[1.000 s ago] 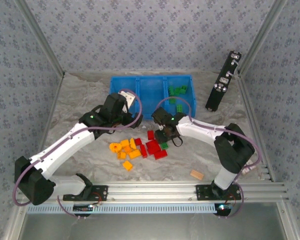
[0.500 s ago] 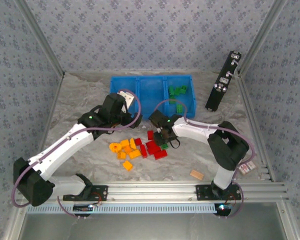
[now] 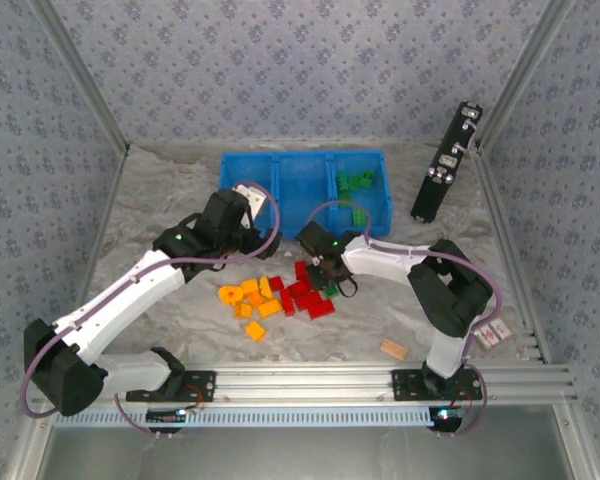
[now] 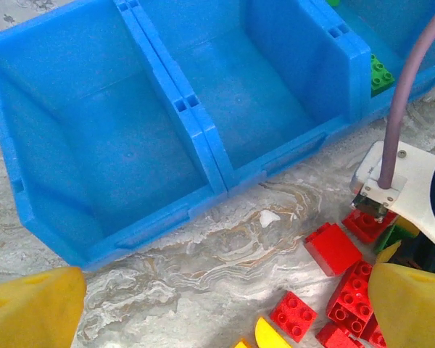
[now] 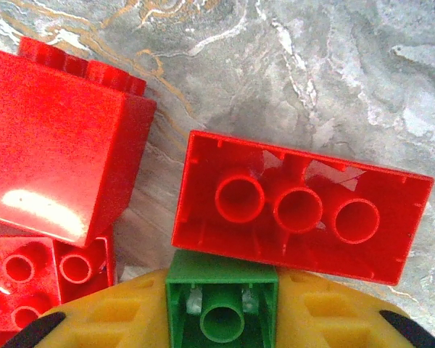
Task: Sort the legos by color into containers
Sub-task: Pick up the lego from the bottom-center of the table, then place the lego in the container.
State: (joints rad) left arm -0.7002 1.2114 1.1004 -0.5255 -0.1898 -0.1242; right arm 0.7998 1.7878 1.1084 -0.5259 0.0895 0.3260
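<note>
The blue tray [image 3: 302, 185] has three compartments; its right one holds several green legos [image 3: 356, 182], while the left and middle ones [image 4: 116, 138] look bare. Orange-yellow legos [image 3: 250, 298] and red legos [image 3: 305, 295] lie in a pile in front of it. My right gripper [image 3: 326, 274] is low over the pile's right side, shut on a small green lego [image 5: 221, 308] held between its yellow pads [image 5: 109, 319], against an upturned red lego [image 5: 301, 214]. My left gripper [image 4: 221, 319] hovers open between the tray and the pile, its fingertips [image 4: 29, 308] wide apart with nothing between them.
A black oblong device [image 3: 446, 160] leans at the back right. A tan block [image 3: 393, 349] lies near the front rail on the right. Patterned walls close in the table on three sides. A big red lego [image 5: 58, 174] lies left of the right gripper.
The right gripper has moved a little down into the pile's right edge. The left arm has barely moved.
</note>
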